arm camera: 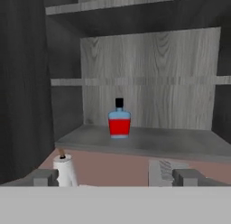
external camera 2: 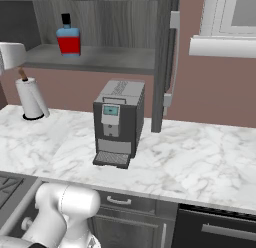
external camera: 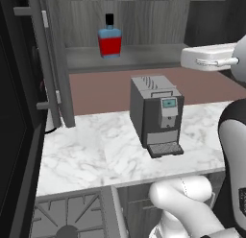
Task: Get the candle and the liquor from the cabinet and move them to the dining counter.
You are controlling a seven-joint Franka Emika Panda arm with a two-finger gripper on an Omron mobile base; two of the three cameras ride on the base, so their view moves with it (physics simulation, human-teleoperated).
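My end effector (arm camera: 115, 177) is spread wide with nothing between its fingers, raised level with the cabinet's lower shelf and aimed straight in, which I read as lining up an approach. Below it lies the marble counter (external camera: 96, 150), carrying the coffee machine (external camera: 156, 114) and, off to my left, a paper towel roll (external camera 2: 32, 98) standing upright. Beyond these the cabinet (arm camera: 149, 65) stands with its doors swung wide, so the shelf (arm camera: 144, 141) is reachable. The liquor (arm camera: 119, 119) sits upright on that shelf, well apart from my fingers, probably toward the back, though depth is hard to judge here. I cannot find the candle; it is slender, and the door edges and shadowed corners of the cabinet could be hiding it. The upper shelf is cut off above.
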